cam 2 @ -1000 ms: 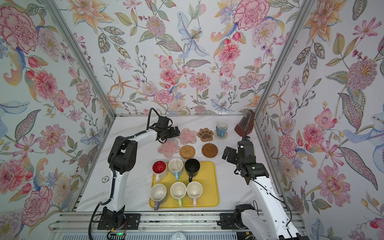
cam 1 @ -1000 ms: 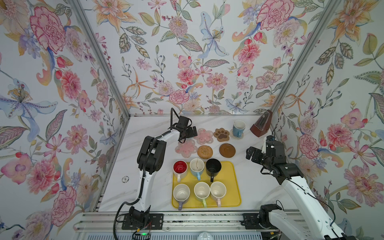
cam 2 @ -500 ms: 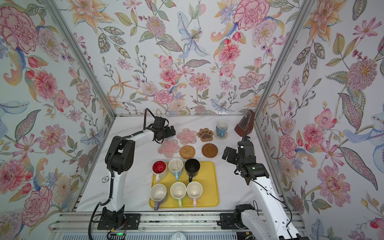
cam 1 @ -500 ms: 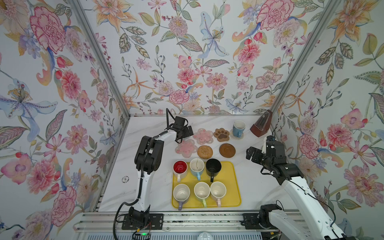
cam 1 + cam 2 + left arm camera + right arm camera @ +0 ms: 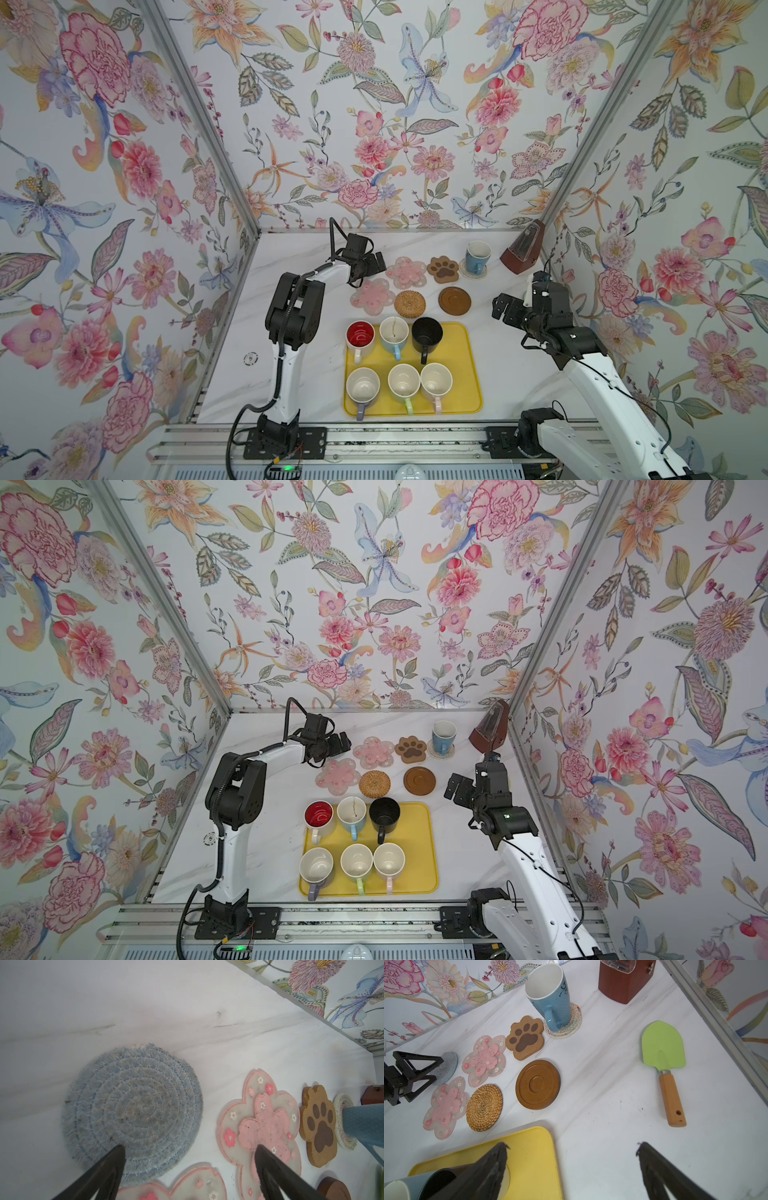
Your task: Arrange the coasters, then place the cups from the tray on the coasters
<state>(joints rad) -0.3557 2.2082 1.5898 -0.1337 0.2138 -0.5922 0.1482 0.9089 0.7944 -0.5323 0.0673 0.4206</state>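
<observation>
Beside the two pink flower coasters [image 5: 406, 272] [image 5: 372, 296], my left gripper [image 5: 376, 264] hangs open over the grey woven coaster [image 5: 133, 1109] and holds nothing. The paw coaster [image 5: 444, 269], rattan coaster [image 5: 410, 303] and wooden disc [image 5: 454, 300] lie bare. A blue cup [image 5: 477, 255] stands on the beige woven coaster [image 5: 571, 1026]. The yellow tray [image 5: 465, 374] holds several cups, among them the red-inside [image 5: 360, 335], the black [image 5: 427, 333] and the pink-handled one [image 5: 436, 382]. Right of the tray's far corner, my right gripper [image 5: 498, 306] is open and empty above the table.
A brown metronome [image 5: 523, 253] stands in the back right corner. A green spatula with a wooden handle [image 5: 663, 1047] lies near the right wall. Flowered walls close the table on three sides.
The left arm has swung a little to the left by the grey coaster. The right arm has not moved. Both grippers stay open.
</observation>
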